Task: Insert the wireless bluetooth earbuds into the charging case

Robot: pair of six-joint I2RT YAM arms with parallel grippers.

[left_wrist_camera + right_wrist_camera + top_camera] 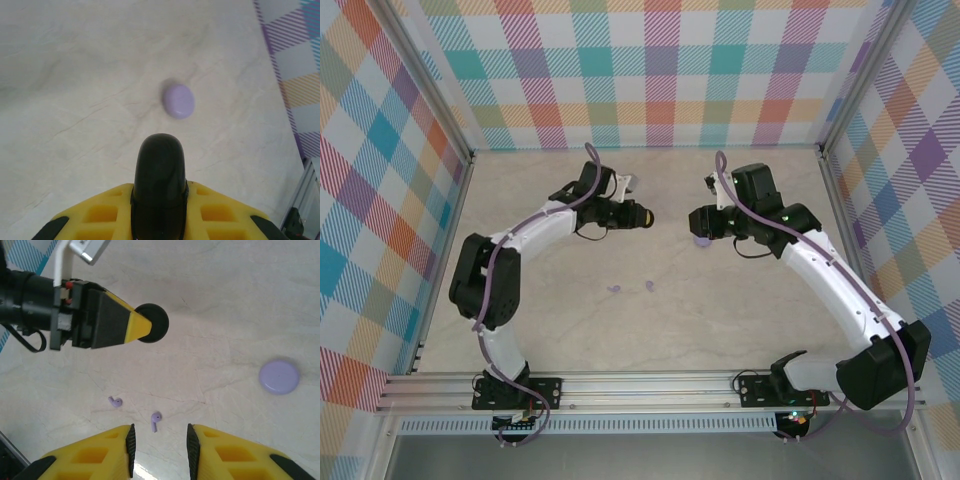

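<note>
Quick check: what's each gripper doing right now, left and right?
Left gripper: closed on the black case.
Right gripper: open, holding nothing.

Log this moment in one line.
left hand: shut on black case; right hand: open, empty; lilac case: on table; two lilac earbuds: loose on table
</note>
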